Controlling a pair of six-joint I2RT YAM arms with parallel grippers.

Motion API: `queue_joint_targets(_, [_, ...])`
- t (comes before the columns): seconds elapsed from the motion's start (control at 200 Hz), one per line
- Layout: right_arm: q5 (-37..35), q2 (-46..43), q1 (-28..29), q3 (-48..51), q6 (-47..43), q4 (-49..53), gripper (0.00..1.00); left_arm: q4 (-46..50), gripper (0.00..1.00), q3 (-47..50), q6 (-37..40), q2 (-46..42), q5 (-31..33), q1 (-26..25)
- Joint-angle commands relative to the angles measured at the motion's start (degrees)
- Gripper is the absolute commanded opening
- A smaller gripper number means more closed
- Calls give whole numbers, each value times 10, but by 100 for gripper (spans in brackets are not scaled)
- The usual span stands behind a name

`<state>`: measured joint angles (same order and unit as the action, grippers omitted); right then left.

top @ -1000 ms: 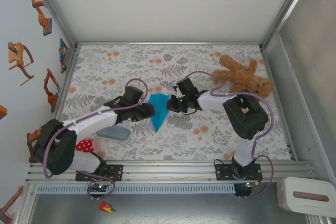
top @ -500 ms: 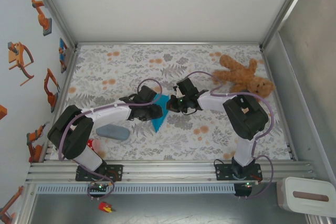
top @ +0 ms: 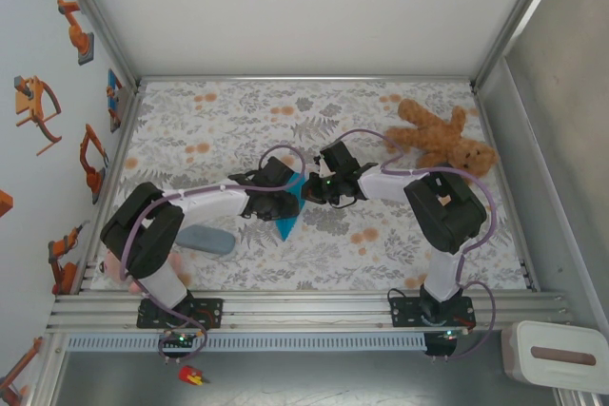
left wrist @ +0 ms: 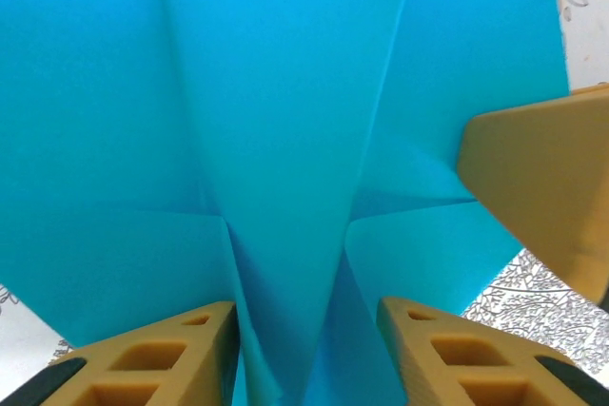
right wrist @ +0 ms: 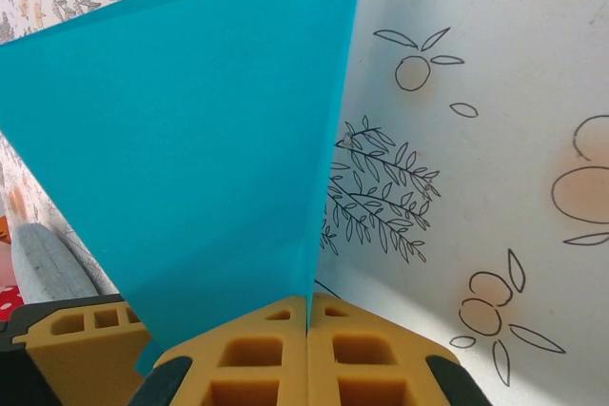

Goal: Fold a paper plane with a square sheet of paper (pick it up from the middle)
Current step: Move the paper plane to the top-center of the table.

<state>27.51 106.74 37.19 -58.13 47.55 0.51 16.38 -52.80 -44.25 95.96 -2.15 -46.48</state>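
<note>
the paper plane (top: 287,215) lies on the flowered table (top: 228,116), well to the left of the teddy bear (top: 442,143) and a little nearer the arm bases than the bear. it is a turquoise-blue wedge, its point aimed away from the bear toward the near edge. both arms meet over it.

the right gripper (top: 309,187) sits between the bear and the plane, at the plane's bear-side edge. in the right wrist view its two yellow fingers (right wrist: 257,358) are pressed together (right wrist: 307,325), with the bottom edge of the blue paper (right wrist: 200,149) pinched in the seam between them. the paper stands up from that pinch as a broad triangle, with a second layer peeking out behind its top corner.

the left gripper (top: 280,199) comes in from the side away from the bear and rests over the plane. in the left wrist view its fingers (left wrist: 152,363) are spread apart (left wrist: 304,330), one on each side of a long central fold of the paper (left wrist: 285,140) that narrows down into the gap between them. the pictures do not show them clamping that fold. a finger of the right gripper (left wrist: 542,187) touches the paper at the right edge of that view, where creases cross.

a grey-blue oblong case (top: 204,240) lies flat on the table farther from the bear than the plane, beside the left arm and apart from the paper.
</note>
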Motion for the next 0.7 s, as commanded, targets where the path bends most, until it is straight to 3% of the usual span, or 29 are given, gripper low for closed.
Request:
queue_joint_targets(0.0, [4, 4, -2, -13, 4, -14, 0, 21, 38, -17, 8, 11, 13, -3])
queue_joint_targets(0.155, [5, 3, -2, -12, 6, -15, 0, 28, 36, -23, 7, 22, 15, -6])
queue_joint_targets(0.28, [-7, -10, -2, -19, -7, 7, 0, 31, 26, -22, 3, 24, 28, -5])
queue_joint_targets(0.541, [-105, -92, -20, -3, -49, 78, 36, 46, 12, -36, 23, 2, 68, -4])
queue_joint_targets(0.691, [-188, -159, -37, 11, -95, 126, 49, 71, 10, -65, 50, 1, 96, 4])
